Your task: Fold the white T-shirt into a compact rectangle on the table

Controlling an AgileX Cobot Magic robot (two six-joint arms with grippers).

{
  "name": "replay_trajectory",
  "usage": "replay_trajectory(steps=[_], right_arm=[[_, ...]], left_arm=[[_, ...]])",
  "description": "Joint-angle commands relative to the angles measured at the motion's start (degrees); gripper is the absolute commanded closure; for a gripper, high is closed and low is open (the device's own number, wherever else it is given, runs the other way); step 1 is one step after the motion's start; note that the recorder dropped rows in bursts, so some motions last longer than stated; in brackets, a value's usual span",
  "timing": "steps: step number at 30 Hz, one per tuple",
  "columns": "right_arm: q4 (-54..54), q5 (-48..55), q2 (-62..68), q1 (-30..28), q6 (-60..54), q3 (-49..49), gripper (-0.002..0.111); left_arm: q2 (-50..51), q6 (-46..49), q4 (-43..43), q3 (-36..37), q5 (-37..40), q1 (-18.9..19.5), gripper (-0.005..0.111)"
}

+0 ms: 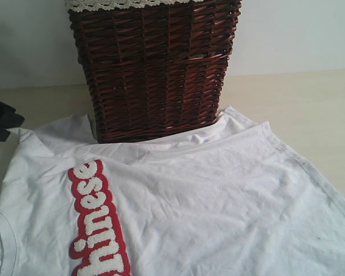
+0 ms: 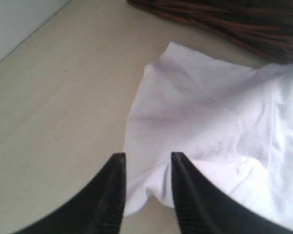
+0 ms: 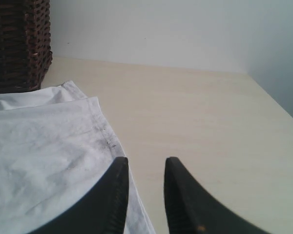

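The white T-shirt [image 1: 207,195] lies spread on the beige table [image 1: 299,103], and its red patch band with fuzzy white letters [image 1: 98,224] runs down the lower left. My left gripper [image 2: 148,158] is open just above a rumpled sleeve [image 2: 195,112], whose edge lies between the two dark fingers. In the exterior view only a dark part of the left arm [image 1: 0,121] shows, at the far left edge. Over the shirt's hem edge [image 3: 100,126] my right gripper [image 3: 145,163] is open and holds nothing; one finger is over cloth, the other over bare table [image 3: 200,126].
A dark wicker basket [image 1: 155,69] with cream lace trim stands at the back, on or against the shirt's far edge, and shows too in the wrist views [image 2: 224,19] [image 3: 19,44]. A pale wall [image 3: 161,29] closes the table's far side.
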Motion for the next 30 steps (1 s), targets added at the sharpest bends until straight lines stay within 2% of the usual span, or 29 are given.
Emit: replay_trajectory(steps=[1, 2, 4, 5, 6, 7, 8, 11, 14, 18, 21, 26, 30], right_arm=[[-0.48, -0.36, -0.39, -0.19, -0.08, 0.26, 0.081], [-0.48, -0.36, -0.39, -0.19, -0.08, 0.26, 0.081], [-0.48, -0.36, -0.39, -0.19, -0.08, 0.26, 0.081], [-0.48, -0.36, -0.39, -0.19, -0.08, 0.26, 0.081], [-0.48, -0.36, -0.39, -0.19, -0.08, 0.26, 0.081], [-0.48, -0.36, -0.39, -0.19, -0.08, 0.26, 0.081], [-0.48, -0.36, -0.39, -0.19, -0.08, 0.26, 0.081], [-0.48, -0.36, -0.39, -0.19, -0.08, 0.26, 0.081], [-0.48, -0.36, -0.39, -0.19, -0.08, 0.26, 0.081], [-0.48, -0.36, -0.39, -0.19, -0.08, 0.26, 0.081], [-0.48, -0.36, -0.39, -0.19, -0.08, 0.26, 0.081], [-0.48, -0.36, -0.39, -0.19, -0.08, 0.26, 0.081], [-0.48, -0.36, -0.39, -0.19, -0.08, 0.26, 0.081]], left_arm=[[-0.47, -5.48, -2.37, -0.15, -8.64, 0.02, 0.032], [-0.59, -11.80, -3.11, -0.15, -14.91, 0.02, 0.030], [-1.73, -14.70, -3.24, -0.15, -17.44, 0.02, 0.039], [-2.23, -14.70, -3.24, -0.26, -14.98, 0.02, 0.043], [-2.58, -14.35, -3.03, -1.11, -5.18, 0.02, 0.052], [-2.35, -13.42, -3.26, -1.69, 0.56, 0.02, 0.061], [-1.36, -11.67, -4.72, -2.73, 8.38, -0.68, 0.076], [1.60, -11.53, -6.56, -4.25, 6.52, -3.18, 0.107], [5.91, -11.53, -6.30, -5.40, 1.79, -5.88, 0.105], [10.16, -11.39, -4.07, -6.05, -0.21, -7.93, 0.105], [12.28, -10.73, -4.21, -6.05, -2.74, -8.83, 0.105], [14.12, -5.07, -8.50, -7.09, -13.23, -10.16, 0.106], [15.57, -3.92, -8.50, -10.78, -14.64, -10.16, 0.106]])
